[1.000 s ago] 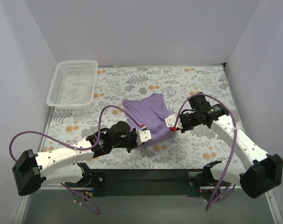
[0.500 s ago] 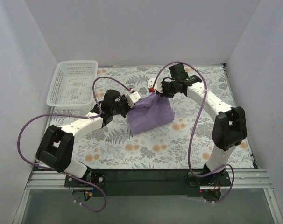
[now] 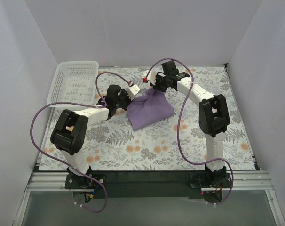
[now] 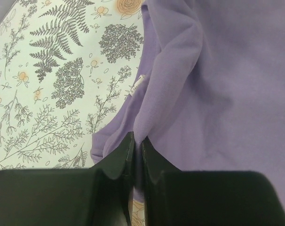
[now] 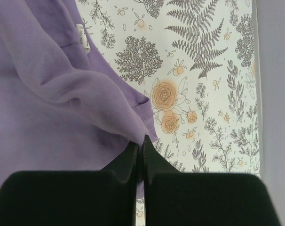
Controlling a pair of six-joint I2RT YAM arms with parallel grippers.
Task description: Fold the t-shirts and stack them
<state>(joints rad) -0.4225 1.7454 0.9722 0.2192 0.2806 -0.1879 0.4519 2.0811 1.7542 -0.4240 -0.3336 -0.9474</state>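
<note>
On the floral worktop [image 3: 156, 150], the lavender t-shirt [image 3: 149, 110] lies at upper centre of the overhead frame as a doubled, rumpled bundle. I judge one fold roughly made, with smoothing, further folding and stacking left. The left pincer [image 4: 137, 147] is clenched on a ridge of cloth at the bundle's upper-left corner and the right pincer [image 5: 139, 147] on its upper-right edge, fabric nipped between both sets of jaws, with the small white neck label [image 5: 80, 36] showing beyond the right pincer's tips.
</note>
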